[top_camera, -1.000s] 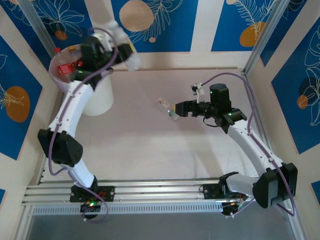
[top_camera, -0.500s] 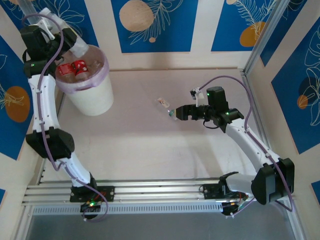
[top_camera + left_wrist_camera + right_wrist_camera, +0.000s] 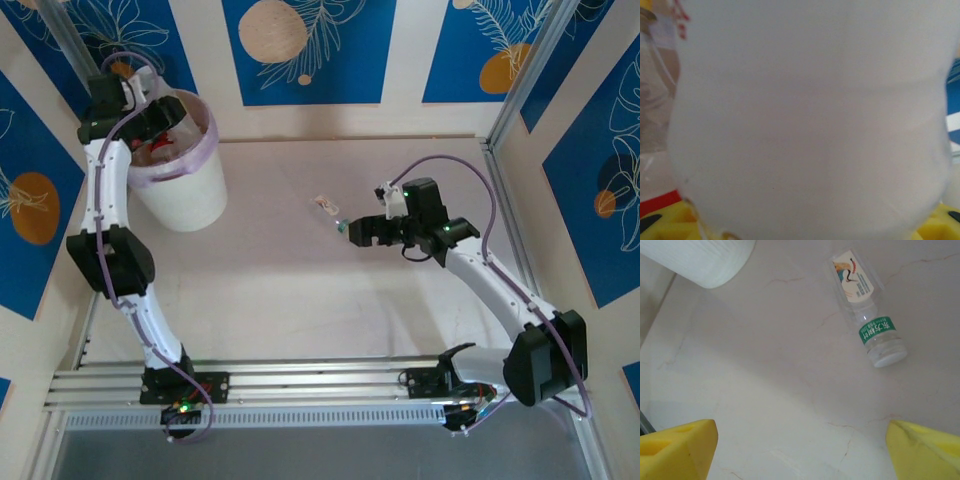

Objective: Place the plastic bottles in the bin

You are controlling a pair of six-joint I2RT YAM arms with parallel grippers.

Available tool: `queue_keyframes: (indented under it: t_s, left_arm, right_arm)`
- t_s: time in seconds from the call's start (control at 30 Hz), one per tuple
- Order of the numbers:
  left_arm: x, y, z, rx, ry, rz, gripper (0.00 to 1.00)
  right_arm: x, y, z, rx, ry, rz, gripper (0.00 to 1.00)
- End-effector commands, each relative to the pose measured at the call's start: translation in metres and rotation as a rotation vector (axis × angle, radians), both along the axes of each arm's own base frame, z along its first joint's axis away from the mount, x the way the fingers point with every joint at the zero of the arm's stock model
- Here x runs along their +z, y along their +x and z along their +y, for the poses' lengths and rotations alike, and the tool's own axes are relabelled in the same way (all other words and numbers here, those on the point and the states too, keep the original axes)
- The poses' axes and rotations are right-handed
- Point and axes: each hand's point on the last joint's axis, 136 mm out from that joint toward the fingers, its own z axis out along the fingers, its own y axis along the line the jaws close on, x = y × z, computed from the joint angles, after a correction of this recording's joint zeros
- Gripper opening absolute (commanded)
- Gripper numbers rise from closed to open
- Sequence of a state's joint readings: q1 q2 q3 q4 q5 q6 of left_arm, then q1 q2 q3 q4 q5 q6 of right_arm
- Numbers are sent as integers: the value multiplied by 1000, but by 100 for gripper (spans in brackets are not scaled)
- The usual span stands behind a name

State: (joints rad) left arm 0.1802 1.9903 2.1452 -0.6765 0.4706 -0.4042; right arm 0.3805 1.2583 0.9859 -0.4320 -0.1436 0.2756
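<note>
The white bin (image 3: 190, 195), lined with a pale purple bag, stands at the far left and holds red-labelled bottles (image 3: 160, 148). My left gripper (image 3: 150, 112) hangs over the bin's mouth, shut on a clear plastic bottle (image 3: 810, 125) whose pale body spans the gap between the yellow pads (image 3: 662, 222). A small clear bottle (image 3: 329, 208) with a green band and white cap lies on the table mid-way back; it appears again in the right wrist view (image 3: 867, 320). My right gripper (image 3: 352, 230) hovers just right of it, open, with nothing between the fingers (image 3: 675, 450).
The bin's ribbed white wall (image 3: 705, 260) shows at the upper left of the right wrist view. Blue-patterned panels (image 3: 300, 50) wall the table on three sides. An aluminium rail (image 3: 300, 385) runs along the near edge by the arm bases.
The left arm swung from right of the bin to over its mouth, carrying the clear bottle, then dipped lower. The right gripper dropped lower beside the lying bottle.
</note>
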Motion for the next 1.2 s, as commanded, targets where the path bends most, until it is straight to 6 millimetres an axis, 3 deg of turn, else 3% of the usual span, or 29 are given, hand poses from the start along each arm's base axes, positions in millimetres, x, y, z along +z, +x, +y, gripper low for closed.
queue_keyframes:
  t_s: [0.0, 0.13, 0.23, 0.33, 0.5, 0.87, 1.0, 1.17]
  left_arm:
    - [-4, -5, -13, -89, 27, 26, 38]
    - [-24, -6, -17, -132, 31, 96, 40]
    - [-31, -5, -18, -139, 33, 112, 67]
    - [-30, -5, -17, -138, 38, 106, 83]
    - [-19, -8, -13, -130, 74, 83, 100]
    - [52, -26, 4, -42, 181, -72, 100]
    - [60, -38, 11, -16, 232, -75, 100]
    - [66, -57, 8, -14, 247, -80, 100]
  right_arm:
    - [-5, 4, 0, -6, -52, 7, 88]
    - [-5, 8, 0, -24, -47, 9, 89]
    - [-8, 11, -2, -45, -58, 8, 89]
    - [-13, 16, -12, -85, -102, 11, 89]
    - [-13, 17, -16, -96, -102, 18, 89]
    - [-21, 24, -18, -99, -149, 23, 89]
    - [-30, 33, -26, -107, -285, 15, 89]
    - [-31, 46, -18, -50, -324, -21, 89]
